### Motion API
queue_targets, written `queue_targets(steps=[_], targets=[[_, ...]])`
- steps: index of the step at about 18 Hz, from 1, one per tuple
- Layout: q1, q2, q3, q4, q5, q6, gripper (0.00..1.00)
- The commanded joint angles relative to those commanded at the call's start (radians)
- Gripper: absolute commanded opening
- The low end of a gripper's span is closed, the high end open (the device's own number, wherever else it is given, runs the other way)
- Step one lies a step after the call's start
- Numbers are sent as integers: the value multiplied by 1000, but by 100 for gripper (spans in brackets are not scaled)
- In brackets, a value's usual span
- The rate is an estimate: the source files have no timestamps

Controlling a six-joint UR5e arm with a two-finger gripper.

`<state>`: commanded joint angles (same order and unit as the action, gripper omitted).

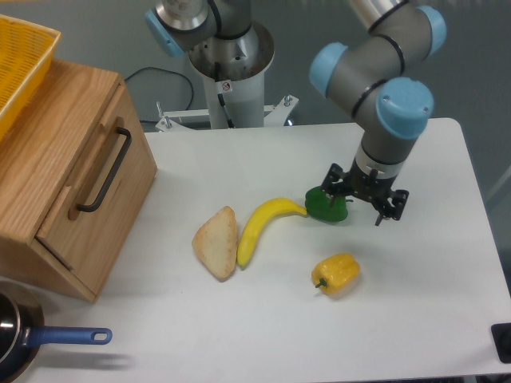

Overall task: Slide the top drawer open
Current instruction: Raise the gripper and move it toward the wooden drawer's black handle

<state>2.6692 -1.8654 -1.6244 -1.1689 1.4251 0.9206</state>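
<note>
**Top drawer shut; end effector over the green pepper**

The white counter (447, 319) carries all items. At its left stands the wooden cabinet (48, 136), tilted in view, with a yellow basket (20, 60) on top; the basket's contents cannot be seen. The top drawer (88, 199) sits flush in the cabinet front, closed, with its black bar handle (108, 170) facing the counter centre.

The arm (383, 88) reaches down at right, well apart from the drawer. Its end effector (363, 199) has fingers spread apart, empty, just above and beside the green pepper (323, 206).

A pan with a blue handle (64, 337) lies at lower left. Between drawer and arm lie a banana (259, 227), a bread slice (217, 243) and a yellow pepper (335, 273). A small sticker on the arm base is unreadable.
</note>
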Motion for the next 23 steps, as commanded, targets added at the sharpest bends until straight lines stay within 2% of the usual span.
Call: queue_targets(steps=[3, 4, 8, 11, 16, 19, 23], targets=[[-8, 17, -18, -24, -102, -127, 100], [-8, 44, -35, -22, -151, -159, 100], [0, 97, -69, -23, -379, -166, 100], [-9, 175, -75, -46, -370, -192, 100], [-84, 244, -69, -251, -370, -207, 100], [-143, 255, -68, -301, -361, -210, 100], [-198, 253, -42, -399, -272, -215, 100]])
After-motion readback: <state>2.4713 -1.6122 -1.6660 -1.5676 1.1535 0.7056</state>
